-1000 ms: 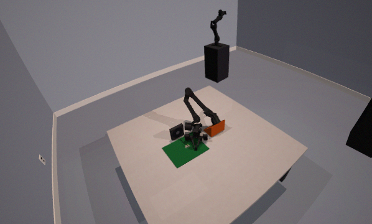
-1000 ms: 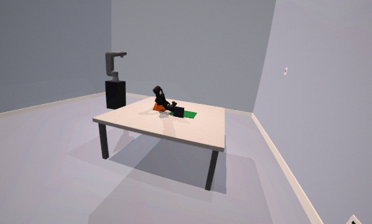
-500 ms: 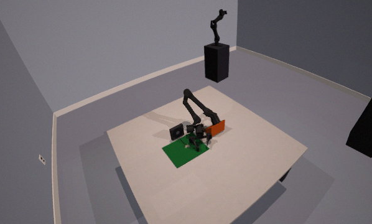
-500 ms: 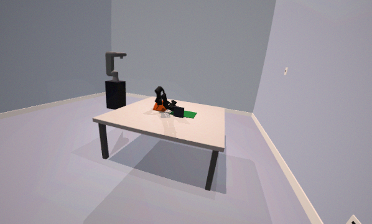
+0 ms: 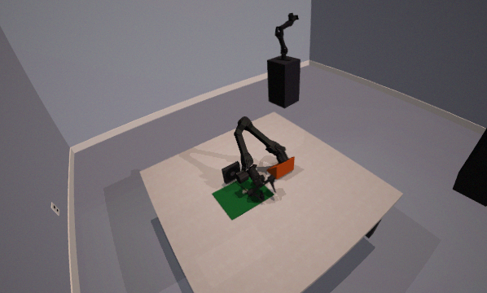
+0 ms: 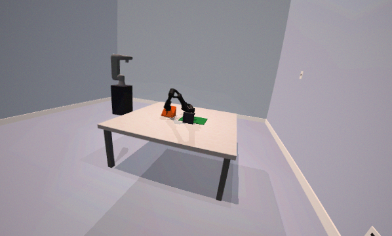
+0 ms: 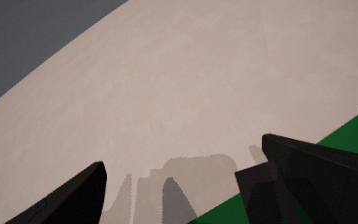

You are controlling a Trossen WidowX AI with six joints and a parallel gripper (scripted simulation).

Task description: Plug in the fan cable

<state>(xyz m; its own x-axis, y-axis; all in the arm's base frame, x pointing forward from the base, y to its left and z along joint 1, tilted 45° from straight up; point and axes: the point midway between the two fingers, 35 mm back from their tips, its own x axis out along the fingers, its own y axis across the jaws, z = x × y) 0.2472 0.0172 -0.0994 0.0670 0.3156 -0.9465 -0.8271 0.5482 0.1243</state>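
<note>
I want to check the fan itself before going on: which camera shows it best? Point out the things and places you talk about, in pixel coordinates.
The top view: the black fan point(image 5: 230, 172) point(image 6: 188, 117) stands upright by the green board point(image 5: 232, 205) point(image 6: 200, 120), its round middle visible. The exterior view shows it only as a small, plain dark block in front of the board. The wrist view shows no recognizable fan.

Slim black jointed arm point(image 5: 261, 134) point(image 6: 172, 92), tapered claw fingers.

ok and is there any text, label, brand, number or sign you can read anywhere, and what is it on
None that can be read.
The green board, the fan and the orange piece show no lettering I can make out; any small print there would be too blurred to read.
The wall outlet shows only dark marks, no words.
</note>
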